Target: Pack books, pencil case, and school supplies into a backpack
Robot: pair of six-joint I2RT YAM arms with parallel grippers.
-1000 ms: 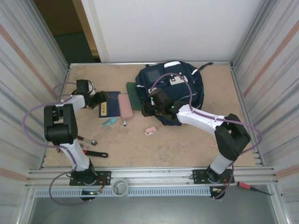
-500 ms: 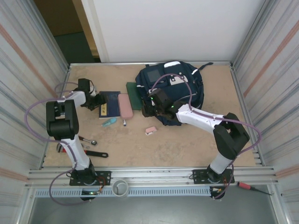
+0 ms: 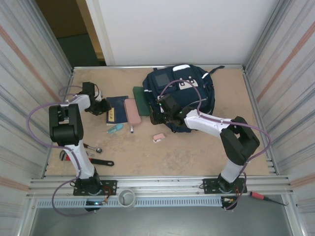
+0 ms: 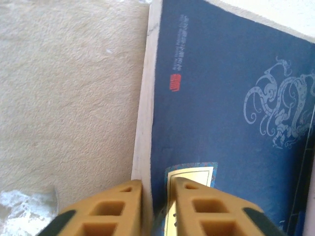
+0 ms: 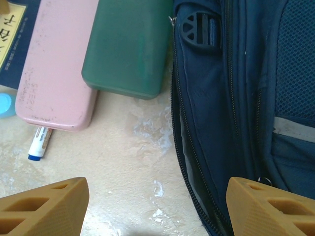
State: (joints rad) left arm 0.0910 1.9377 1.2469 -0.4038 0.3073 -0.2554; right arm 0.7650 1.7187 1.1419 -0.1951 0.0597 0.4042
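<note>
A navy booklet (image 3: 116, 110) lies left of the pale pink pencil case (image 3: 132, 111), with the dark green volume (image 3: 141, 101) beside the backpack (image 3: 187, 91). My left gripper (image 3: 102, 106) is shut on the booklet's left edge. In the left wrist view the pale page edge of the booklet (image 4: 221, 98) sits pinched in my left gripper (image 4: 155, 186). My right gripper (image 3: 158, 115) stands open at the backpack's left side. In the right wrist view this gripper (image 5: 155, 189) hovers above bare table beside the backpack's (image 5: 246, 98) open zip. The case (image 5: 56, 64), green volume (image 5: 130, 44) and marker (image 5: 39, 142) lie beyond.
A teal piece (image 3: 115, 129), the marker (image 3: 131, 129) and a pink eraser (image 3: 158, 137) lie on the table in front of the books. A red wrench (image 3: 101, 161) and a spanner (image 3: 93, 147) lie near the left arm's base. Pale striped walls close in both sides.
My left gripper has gone from open to shut on the navy booklet's left edge. The right arm has barely shifted.
</note>
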